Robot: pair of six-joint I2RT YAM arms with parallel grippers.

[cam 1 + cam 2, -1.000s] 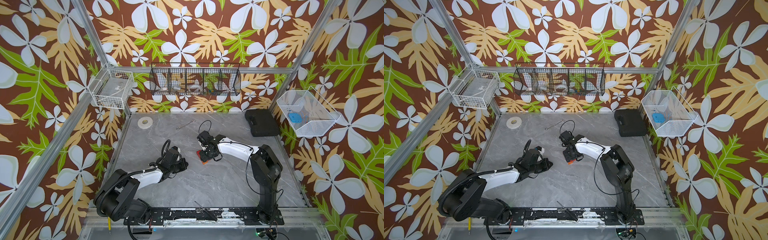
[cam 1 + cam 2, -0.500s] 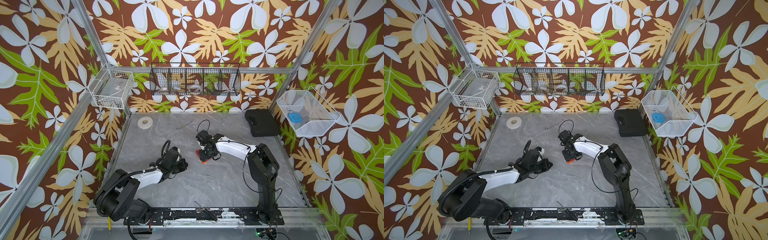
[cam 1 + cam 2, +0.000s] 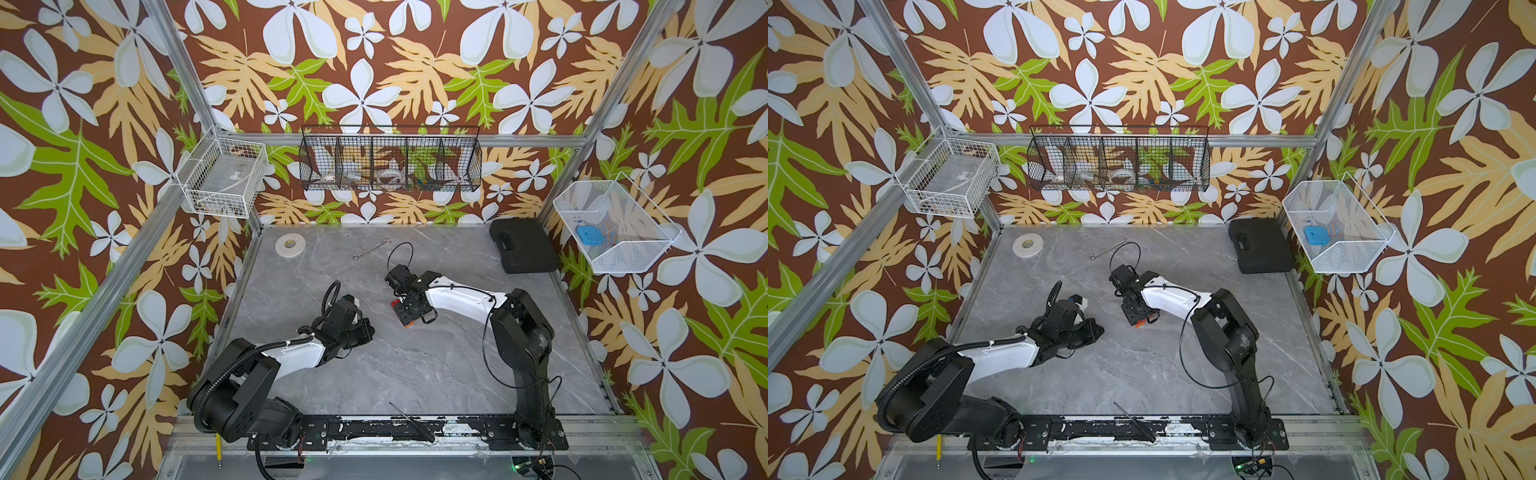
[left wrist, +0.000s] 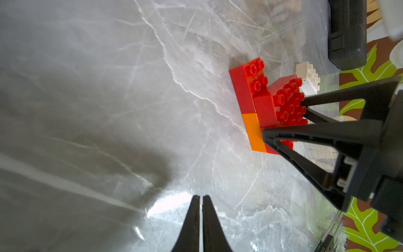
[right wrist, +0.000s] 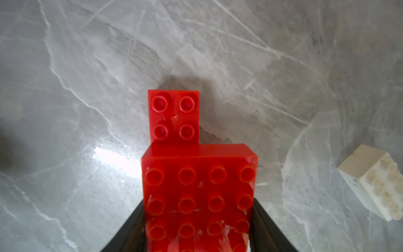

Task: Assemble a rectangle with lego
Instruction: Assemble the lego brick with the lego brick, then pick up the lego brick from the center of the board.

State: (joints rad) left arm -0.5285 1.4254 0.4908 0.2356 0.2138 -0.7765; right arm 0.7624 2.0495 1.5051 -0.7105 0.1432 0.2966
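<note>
Red brick stack (image 5: 197, 174), orange brick (image 4: 254, 131) at its foot, on grey surface (image 5: 87, 65): right hand (image 5: 198, 203) straddles it, grasping or released cannot be told. White brick (image 5: 370, 183) loose nearby, long axis askew to stack, nearer right hand. Left hand (image 4: 201, 197) clenched, empty, apart.

Joined bricks: red bricks (image 5: 198, 196), glossy, plus one orange brick (image 4: 254, 133). Loose white brick (image 5: 370, 187), off-white w/ dark specks. Tabletop (image 3: 415, 365): grey marble, pale veins. Walls (image 3: 374, 62): brown w/ white flowers, green + tan leaves. Case (image 3: 523, 245) black. Centre wire basket (image 3: 390, 126) black; side wire baskets (image 3: 220, 195) white, blue item (image 3: 589, 236) in one. Tape roll (image 3: 289, 244) white. Arms (image 3: 461, 299) white, black joints.
</note>
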